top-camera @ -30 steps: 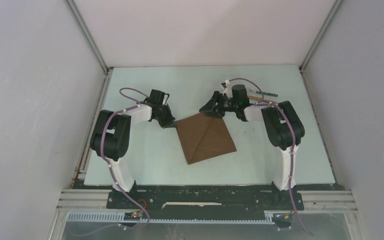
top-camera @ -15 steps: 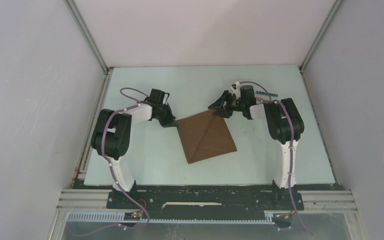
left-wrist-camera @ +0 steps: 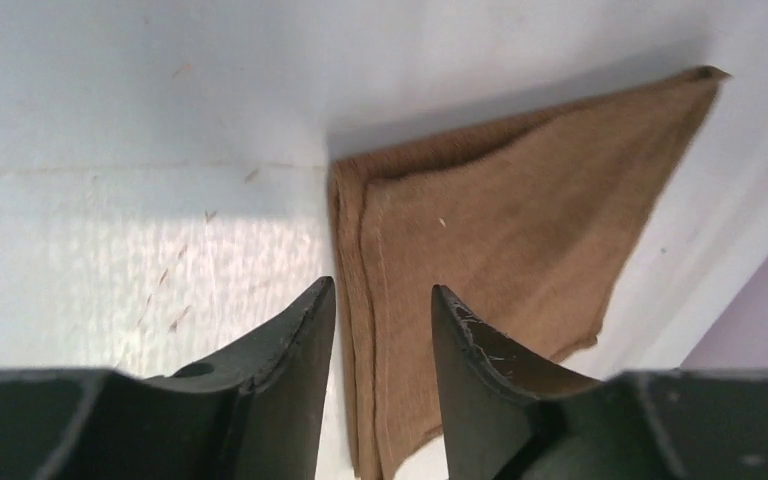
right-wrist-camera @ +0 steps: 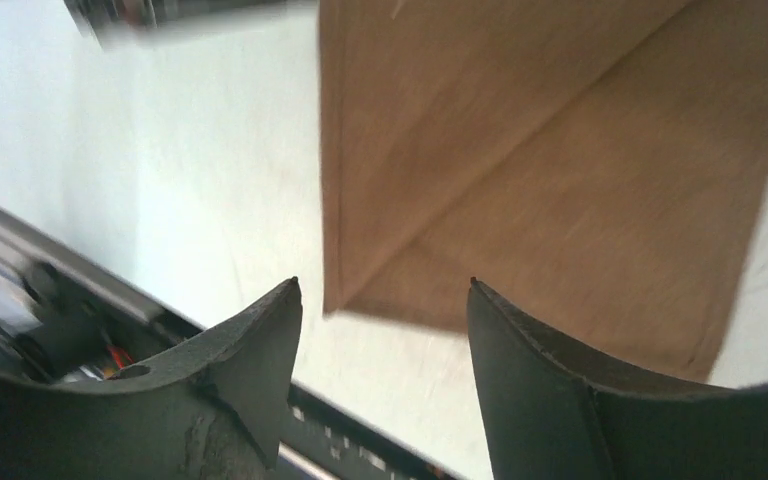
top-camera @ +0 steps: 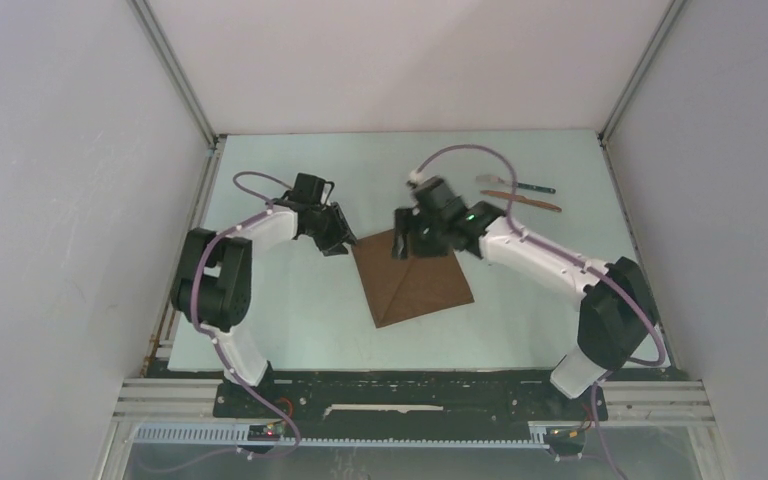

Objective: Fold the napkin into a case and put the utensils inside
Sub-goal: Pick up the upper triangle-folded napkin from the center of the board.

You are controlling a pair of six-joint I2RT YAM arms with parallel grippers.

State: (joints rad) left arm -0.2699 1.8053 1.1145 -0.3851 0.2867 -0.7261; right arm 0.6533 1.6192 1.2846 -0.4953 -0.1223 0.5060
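The dark-brown napkin (top-camera: pixel 418 283) lies flat mid-table, folded into a wide four-cornered shape with a diagonal crease; no narrow case is in view. My left gripper (top-camera: pixel 339 244) sits low at its left corner. In the left wrist view this gripper (left-wrist-camera: pixel 381 297) is open, and the napkin's (left-wrist-camera: pixel 520 190) doubled edge lies on the table between the jaws. My right gripper (top-camera: pixel 401 243) hovers over the napkin's far corner, open and empty (right-wrist-camera: pixel 384 291), above the cloth (right-wrist-camera: pixel 580 170). The utensils lie at the back right: a teal-handled piece (top-camera: pixel 520 186) and a reddish-brown knife (top-camera: pixel 525 200).
White walls and aluminium posts (top-camera: pixel 175 80) close in the pale table (top-camera: pixel 290 320) on three sides. The black base rail (top-camera: pixel 410 392) runs along the near edge. The right arm's forearm (top-camera: pixel 540 258) stretches across the table right of the napkin.
The right arm's elbow has swung right and forward, and its gripper has lifted and turned above the napkin's far corner. The left gripper stays at the left corner; its arm has shifted slightly.
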